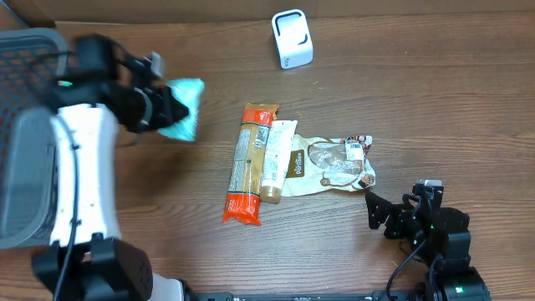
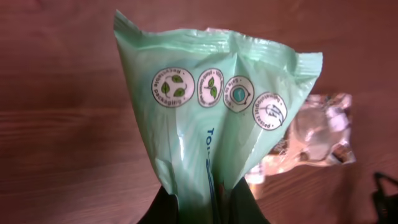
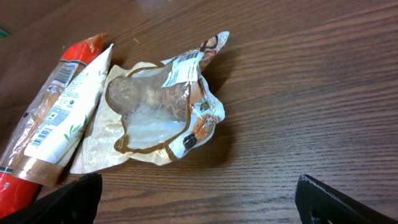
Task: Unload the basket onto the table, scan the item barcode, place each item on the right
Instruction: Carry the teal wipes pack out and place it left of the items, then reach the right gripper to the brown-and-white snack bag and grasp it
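Observation:
My left gripper point(image 1: 170, 108) is shut on a mint-green packet point(image 1: 184, 109), holding it above the left part of the table. In the left wrist view the packet point(image 2: 217, 112) fills the frame, pinched at its lower end between my fingers point(image 2: 208, 208); it shows round eco logos and no barcode. The white scanner point(image 1: 292, 38) stands at the back of the table, right of the packet. My right gripper point(image 1: 389, 216) rests open low at the front right, its fingers point(image 3: 62, 199) wide apart over bare wood, just short of a clear and brown bag point(image 3: 155, 106).
An orange-red long packet point(image 1: 248, 163), a cream tube point(image 1: 276, 159) and the clear and brown bag point(image 1: 338, 163) lie side by side mid-table. A grey mesh basket point(image 1: 21, 50) sits at the far left. A cardboard edge point(image 1: 167, 10) runs along the back.

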